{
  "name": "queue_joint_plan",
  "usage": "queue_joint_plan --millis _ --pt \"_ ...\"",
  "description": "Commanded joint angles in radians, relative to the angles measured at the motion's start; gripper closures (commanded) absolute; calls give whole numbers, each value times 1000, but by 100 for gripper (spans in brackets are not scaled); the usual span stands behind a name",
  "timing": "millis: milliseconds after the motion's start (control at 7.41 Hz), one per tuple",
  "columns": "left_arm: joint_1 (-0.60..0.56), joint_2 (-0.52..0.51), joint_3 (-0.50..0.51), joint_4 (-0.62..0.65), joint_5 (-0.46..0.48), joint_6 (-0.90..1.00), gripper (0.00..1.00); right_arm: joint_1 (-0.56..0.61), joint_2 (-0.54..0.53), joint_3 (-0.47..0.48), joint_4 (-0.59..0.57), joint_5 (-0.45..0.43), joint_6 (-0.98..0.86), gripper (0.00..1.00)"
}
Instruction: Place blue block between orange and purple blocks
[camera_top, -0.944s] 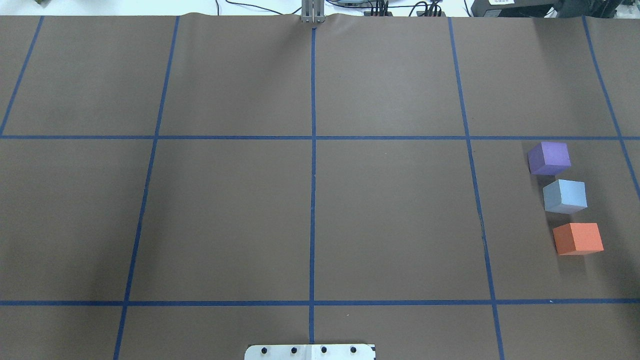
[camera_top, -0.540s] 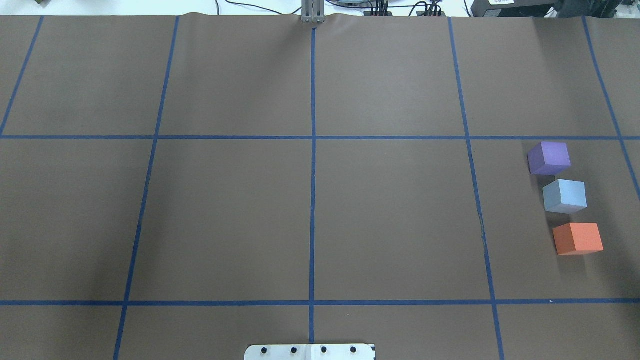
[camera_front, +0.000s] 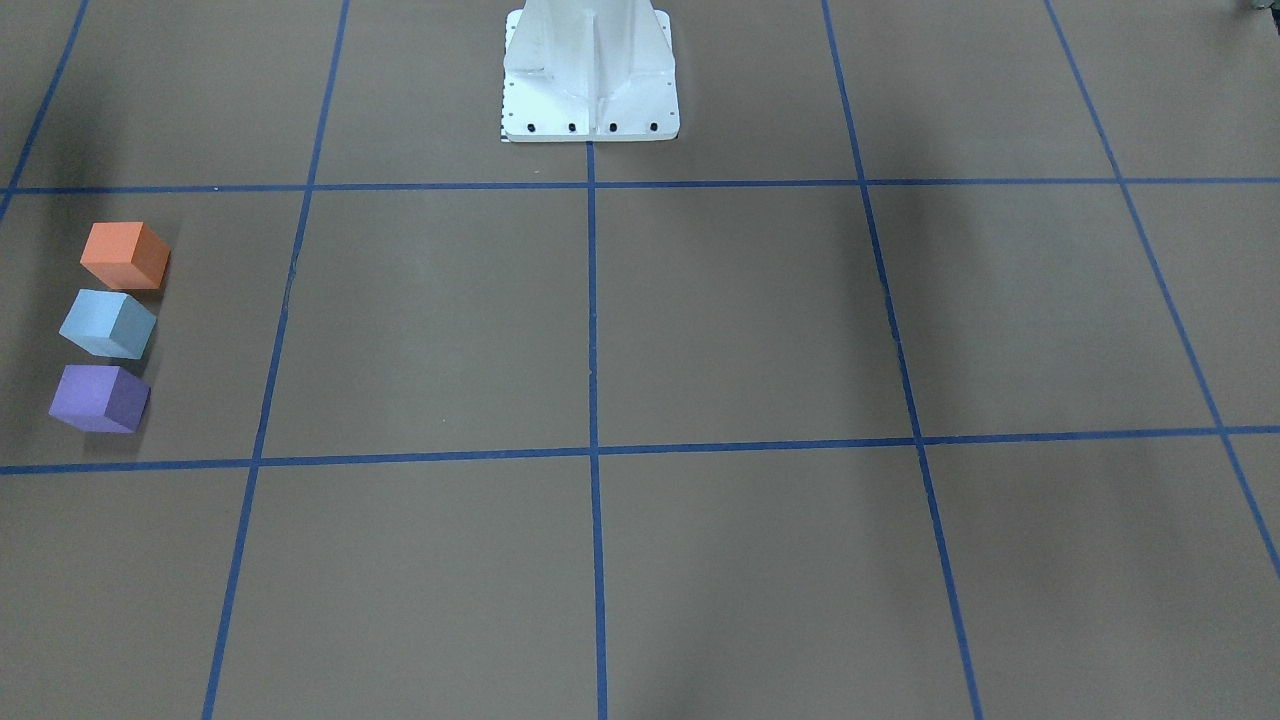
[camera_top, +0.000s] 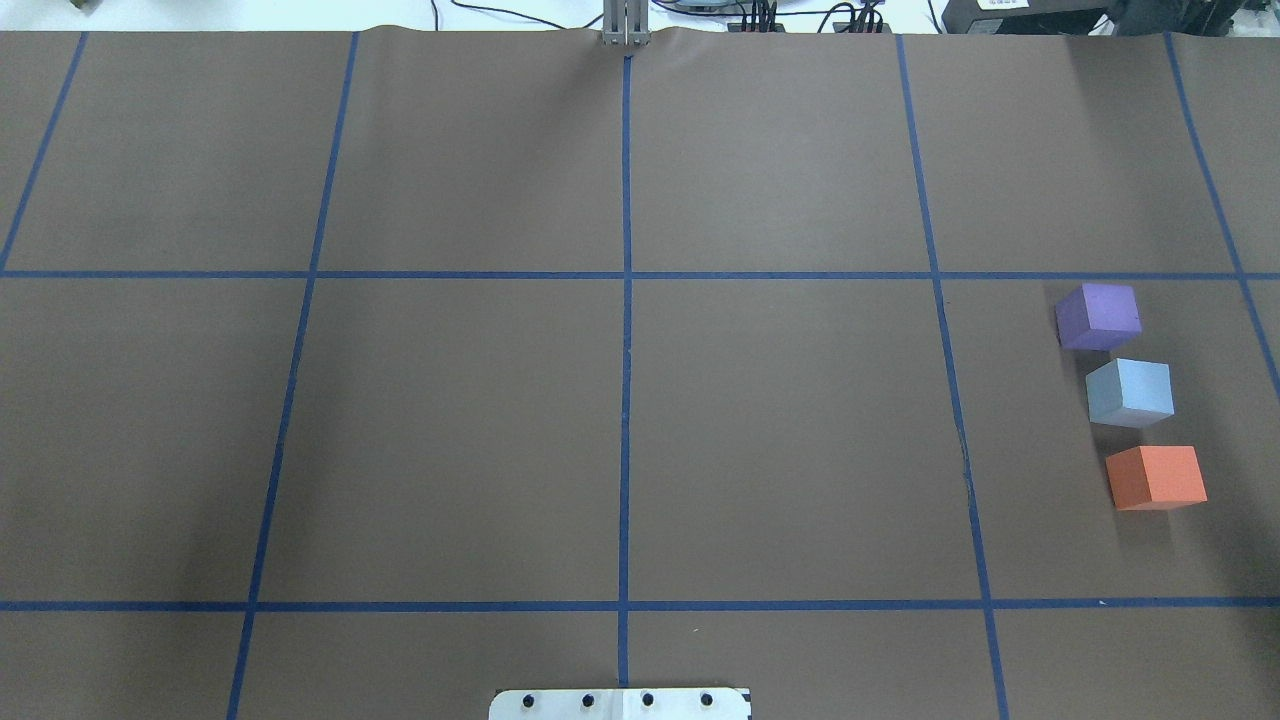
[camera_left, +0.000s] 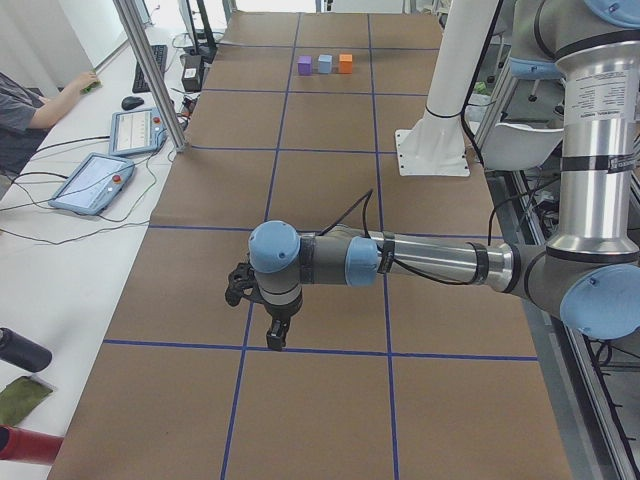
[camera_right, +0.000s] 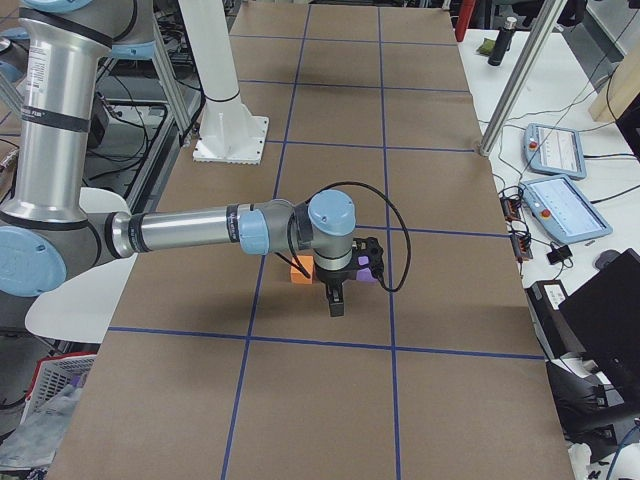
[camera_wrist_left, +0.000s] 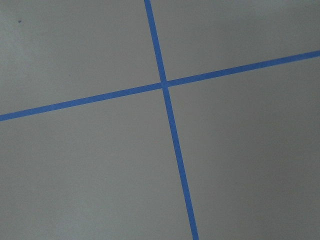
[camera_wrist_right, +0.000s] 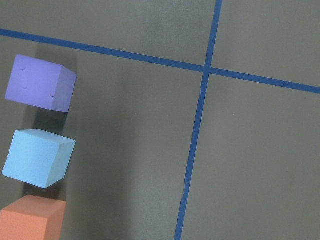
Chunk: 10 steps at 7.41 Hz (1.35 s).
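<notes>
From where I stand, the left tool (camera_left: 273, 338) points down at the brown paper-covered tabletop (camera_top: 450, 430) close to a crossing of the blue tape grid lines (camera_wrist_left: 163, 84), well apart from the blocks. It shows only in the side view, and I cannot tell whether its jaws are apart or together. The right tool (camera_right: 335, 305) also points down, just beside the row of blocks, with the three cubes in its wrist camera's left margin. Again, I cannot tell how its jaws stand. All three cubes sit on the paper, none of them in a grip.

The light blue foam cube (camera_top: 1130, 392) rests flat between the purple foam cube (camera_top: 1098, 316) and the orange foam cube (camera_top: 1156, 477). It is just beside each, with a slim gap on either side, and it is turned a little out of square with its neighbours. The purple cube is the farthest from the robot and the orange one the nearest.

The row sits in the grid cell at the robot's far right, near that end of the tabletop. A tape line runs just beyond the purple cube. A broad stretch of brown paper lies between the blocks and the white robot pedestal (camera_front: 590, 70).
</notes>
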Motion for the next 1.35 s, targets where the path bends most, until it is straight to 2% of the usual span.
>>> queue_joint_plan --millis 0,135,405,1214 --pt "1 0 0 0 3 -3 0 0 0 -1 0 5 2 0" --pt "1 0 -3 0 3 -3 0 0 0 1 0 6 2 0" --pt "1 0 -1 0 3 -3 0 0 0 -1 0 69 2 0" --pt "0 0 -1 0 3 -5 0 0 2 1 2 74 2 0"
